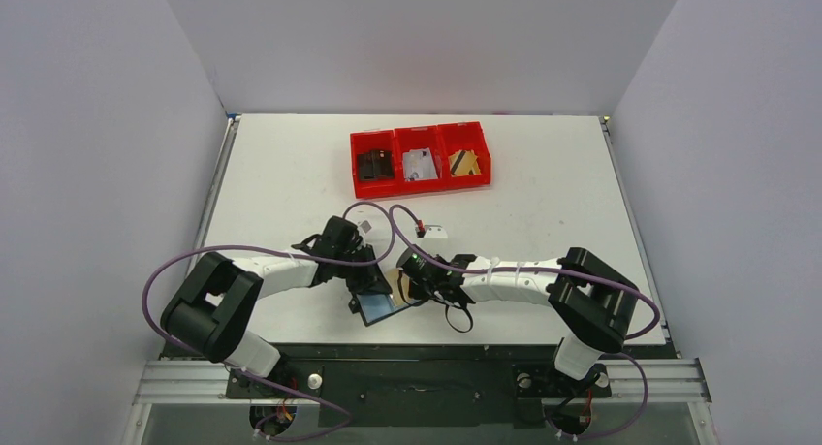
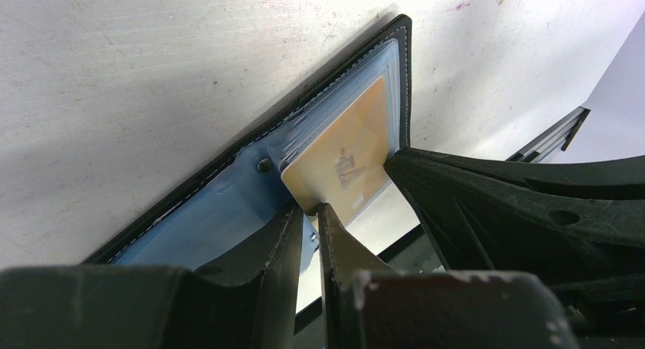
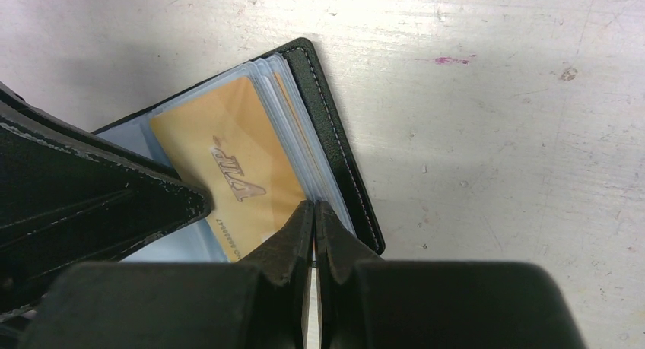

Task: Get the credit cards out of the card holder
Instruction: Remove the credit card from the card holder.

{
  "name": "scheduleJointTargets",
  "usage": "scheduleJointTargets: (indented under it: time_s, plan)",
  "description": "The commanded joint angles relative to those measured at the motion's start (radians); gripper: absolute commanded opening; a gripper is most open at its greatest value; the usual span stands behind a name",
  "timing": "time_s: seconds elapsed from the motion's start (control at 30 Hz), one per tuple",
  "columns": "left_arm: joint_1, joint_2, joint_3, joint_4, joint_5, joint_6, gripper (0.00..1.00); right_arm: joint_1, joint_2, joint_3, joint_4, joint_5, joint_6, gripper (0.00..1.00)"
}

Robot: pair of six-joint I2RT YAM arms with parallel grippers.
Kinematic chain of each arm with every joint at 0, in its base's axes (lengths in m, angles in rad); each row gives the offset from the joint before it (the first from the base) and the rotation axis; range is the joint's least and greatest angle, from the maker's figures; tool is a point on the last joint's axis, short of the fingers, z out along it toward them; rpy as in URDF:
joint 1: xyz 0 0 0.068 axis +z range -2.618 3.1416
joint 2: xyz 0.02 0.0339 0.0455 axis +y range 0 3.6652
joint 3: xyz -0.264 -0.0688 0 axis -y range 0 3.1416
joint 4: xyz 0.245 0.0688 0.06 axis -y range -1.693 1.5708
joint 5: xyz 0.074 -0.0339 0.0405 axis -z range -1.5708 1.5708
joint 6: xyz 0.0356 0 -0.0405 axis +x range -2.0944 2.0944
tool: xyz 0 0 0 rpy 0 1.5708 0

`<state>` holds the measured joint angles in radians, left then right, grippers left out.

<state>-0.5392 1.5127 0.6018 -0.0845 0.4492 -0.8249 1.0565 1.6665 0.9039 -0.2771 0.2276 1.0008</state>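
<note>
Black fingertips of the right hand [image 3: 314,206] are pressing together, holding nothing, on the open card holder [image 3: 344,147], apparently pinning it so it is not sliding. Left hand [image 2: 310,212], fingers narrowly parted, is meeting a corner of the gold card [image 2: 342,163] sitting in the clear sleeve [image 2: 220,212], likely to work it out. Everything is lying mid-way along the desk's [image 1: 291,174] near edge, well apart from the red bins [image 1: 420,157].
</note>
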Motion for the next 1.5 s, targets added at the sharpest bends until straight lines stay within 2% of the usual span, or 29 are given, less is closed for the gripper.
scheduleJointTargets:
  time_s: [0.0, 0.37, 0.57, 0.67, 0.93, 1.47]
  plan:
    - [0.009, -0.041, -0.013, 0.045, 0.049, 0.013, 0.10, 0.007, 0.070, -0.020, -0.046, -0.004, 0.004, 0.00]
    - [0.019, -0.055, -0.042, 0.101, 0.080, 0.007, 0.09, 0.007, 0.073, -0.016, -0.045, -0.007, 0.006, 0.00]
    - [0.019, -0.053, -0.050, 0.120, 0.090, 0.000, 0.00, 0.007, 0.077, -0.016, -0.046, -0.007, 0.007, 0.00]
    - [0.022, -0.054, -0.048, 0.111, 0.084, 0.007, 0.00, 0.007, 0.078, -0.017, -0.046, -0.008, 0.010, 0.00]
    - [0.048, -0.072, -0.022, -0.078, 0.013, 0.076, 0.00, -0.006, 0.077, -0.029, -0.051, -0.006, 0.019, 0.00]
    - [0.095, -0.087, -0.021, -0.189, 0.011, 0.138, 0.00, -0.023, 0.077, -0.054, -0.038, -0.007, 0.031, 0.00]
